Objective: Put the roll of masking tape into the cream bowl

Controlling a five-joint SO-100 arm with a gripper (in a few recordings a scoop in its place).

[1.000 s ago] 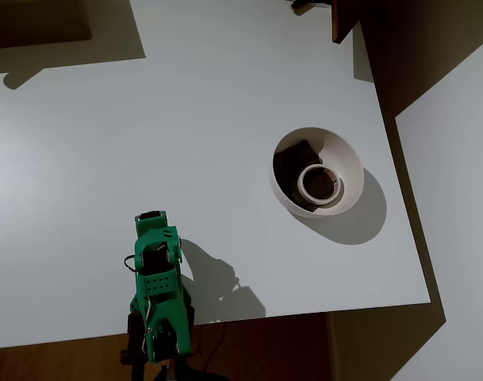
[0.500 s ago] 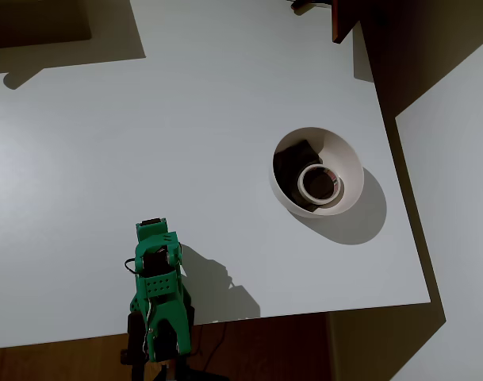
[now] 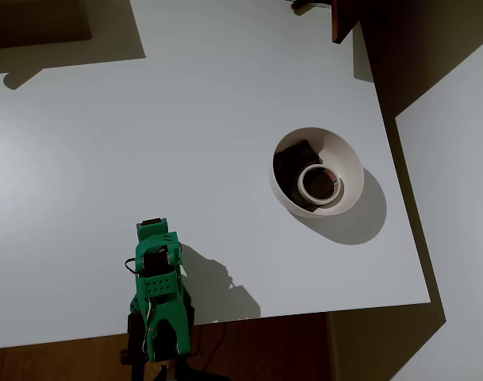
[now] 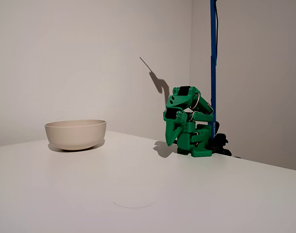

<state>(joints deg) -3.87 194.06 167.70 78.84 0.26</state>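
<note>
Roll of masking tape is lying inside the cream bowl beside a dark lump, the folded arm's tool, aperture indiscernible, resting well apart at the surface's near edge, posing little risk.

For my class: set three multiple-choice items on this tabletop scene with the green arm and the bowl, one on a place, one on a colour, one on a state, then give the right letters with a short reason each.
1. Where does the roll of masking tape lie?
A. Inside the cream bowl
B. On the table beside the bowl
C. Between the gripper's fingers

2. What colour is the robot arm?
A. Orange
B. Green
C. Black

3. How does the arm stand?
A. Stretched out over the bowl
B. Folded up near the table edge, away from the bowl
C. Lying flat across the table's middle

Answers:
1 A: the overhead view shows the ring within the bowl's rim, next to a dark lump.
2 B: both views show a green arm.
3 B: the fixed view shows it hunched over its base, with bare table between it and the bowl.
</note>
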